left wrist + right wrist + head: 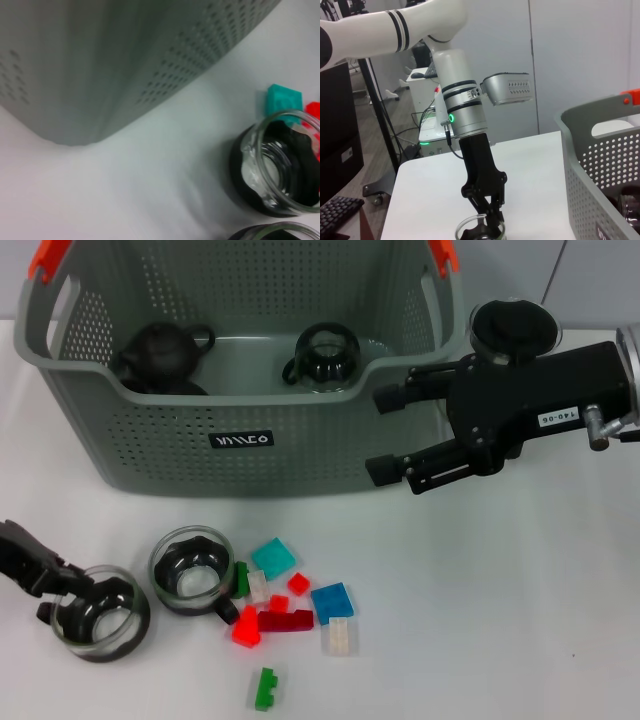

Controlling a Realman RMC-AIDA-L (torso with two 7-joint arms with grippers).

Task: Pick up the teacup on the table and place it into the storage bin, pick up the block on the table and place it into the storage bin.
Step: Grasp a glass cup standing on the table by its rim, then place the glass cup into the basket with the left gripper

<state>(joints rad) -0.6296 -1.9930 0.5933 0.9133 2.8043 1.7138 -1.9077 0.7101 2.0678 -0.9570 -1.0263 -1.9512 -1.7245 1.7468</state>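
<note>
Two glass teacups with dark bases stand on the white table, one at the near left (100,612) and one beside it (192,571). My left gripper (58,595) is shut on the rim of the near-left teacup; the right wrist view shows its fingers (487,220) at that cup (479,232). Several small blocks lie just right of the cups, among them teal (272,558), blue (332,600), red (246,628) and green (265,688). The grey-green storage bin (150,440) stands behind. My right gripper (386,435) hangs open by the bin's right front corner.
Inside the bin sit a black teapot (160,352) and another glass cup (326,353). The left wrist view shows the bin wall (125,65), the second teacup (280,165) and the teal block (283,102). Bare table lies to the right of the blocks.
</note>
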